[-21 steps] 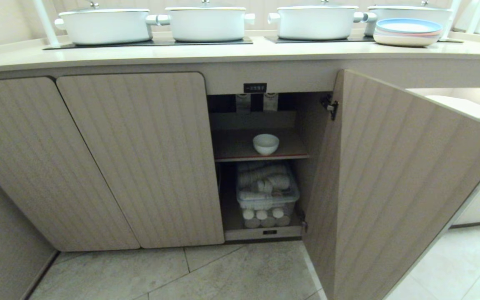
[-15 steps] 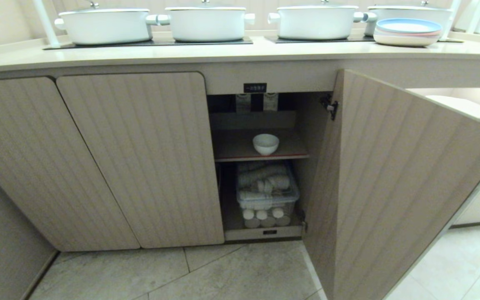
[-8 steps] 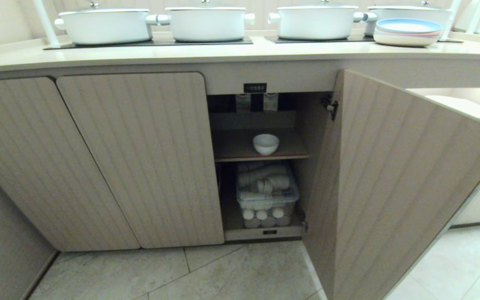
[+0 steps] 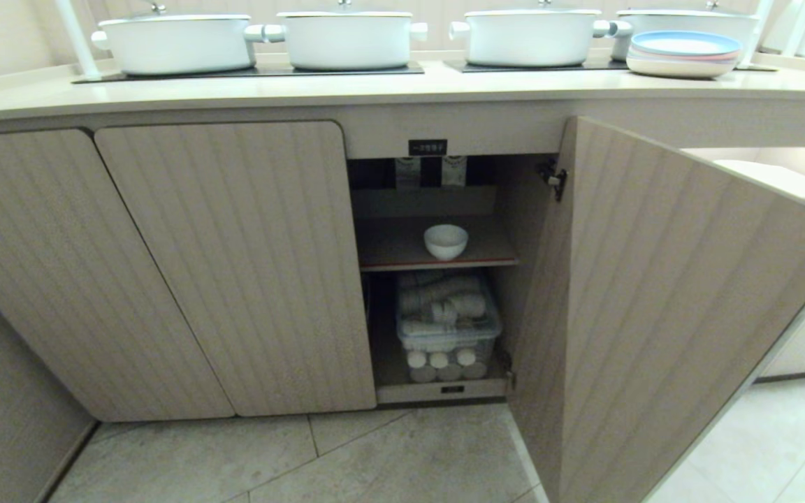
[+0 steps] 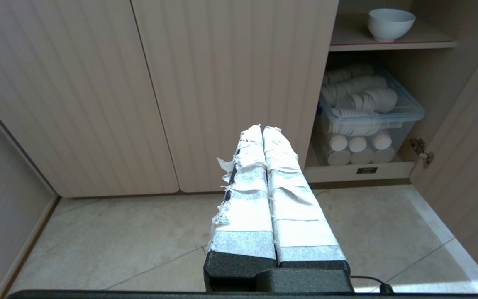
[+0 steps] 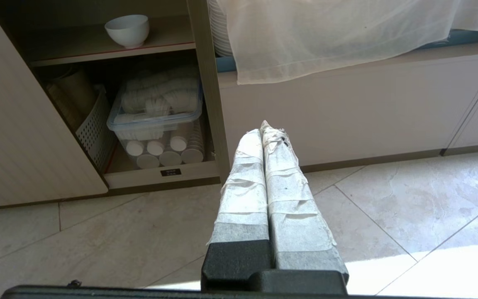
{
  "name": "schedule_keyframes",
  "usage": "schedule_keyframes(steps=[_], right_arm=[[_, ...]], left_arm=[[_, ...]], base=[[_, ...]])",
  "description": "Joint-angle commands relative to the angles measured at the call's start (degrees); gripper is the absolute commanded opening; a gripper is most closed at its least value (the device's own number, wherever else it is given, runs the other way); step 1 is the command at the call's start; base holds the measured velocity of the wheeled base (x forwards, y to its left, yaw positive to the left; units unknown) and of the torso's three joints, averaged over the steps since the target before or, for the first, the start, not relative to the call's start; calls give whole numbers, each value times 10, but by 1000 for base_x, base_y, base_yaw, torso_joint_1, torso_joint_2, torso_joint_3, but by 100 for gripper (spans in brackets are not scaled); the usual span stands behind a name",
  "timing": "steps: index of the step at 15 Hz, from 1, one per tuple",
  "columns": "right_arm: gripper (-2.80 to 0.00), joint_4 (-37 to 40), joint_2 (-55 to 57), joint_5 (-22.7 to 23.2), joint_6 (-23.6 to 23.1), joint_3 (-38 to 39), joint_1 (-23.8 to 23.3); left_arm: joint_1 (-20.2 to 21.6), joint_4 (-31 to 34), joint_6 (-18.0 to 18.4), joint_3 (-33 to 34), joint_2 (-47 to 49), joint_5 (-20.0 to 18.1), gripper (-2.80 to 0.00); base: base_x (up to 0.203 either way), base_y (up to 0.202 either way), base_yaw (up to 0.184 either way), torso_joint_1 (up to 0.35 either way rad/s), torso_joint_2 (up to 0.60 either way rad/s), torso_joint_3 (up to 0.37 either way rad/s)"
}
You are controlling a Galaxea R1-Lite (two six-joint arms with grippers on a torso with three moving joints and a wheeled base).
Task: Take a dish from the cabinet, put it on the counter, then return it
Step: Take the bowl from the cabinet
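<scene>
Both your pincers, left (image 5: 262,132) and right (image 6: 264,132), are pressed narrow and empty; the dish (image 6: 127,30) sits on its shelf (image 6: 98,43) well beyond them, door (image 4: 661,307) open for reaching.

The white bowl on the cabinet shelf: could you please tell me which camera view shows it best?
The left wrist view shows the bowl largest, with its rim, side and narrow foot clear on the shelf. The right wrist view shows the bowl whole but slightly smaller. The head view shows it smallest, centred in the open cabinet.

Dish (image 5: 390,24) on open cabinet (image 5: 239,74) shelf
</scene>
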Motion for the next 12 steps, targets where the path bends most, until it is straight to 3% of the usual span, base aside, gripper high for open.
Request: schedule_keyframes(steps=[1, 5, 12], right_arm=[[-280, 0, 0, 0, 0, 0, 0], [-280, 0, 0, 0, 0, 0, 0], [-280, 0, 0, 0, 0, 0, 0]], left_arm=[[0, 0, 0, 0, 0, 0, -280], [0, 0, 0, 0, 0, 0, -280], [0, 0, 1, 0, 0, 1, -280]], base=[[0, 0, 0, 0, 0, 0], [1, 13, -2, 0, 1, 0], [0, 185, -2, 2, 3, 1]])
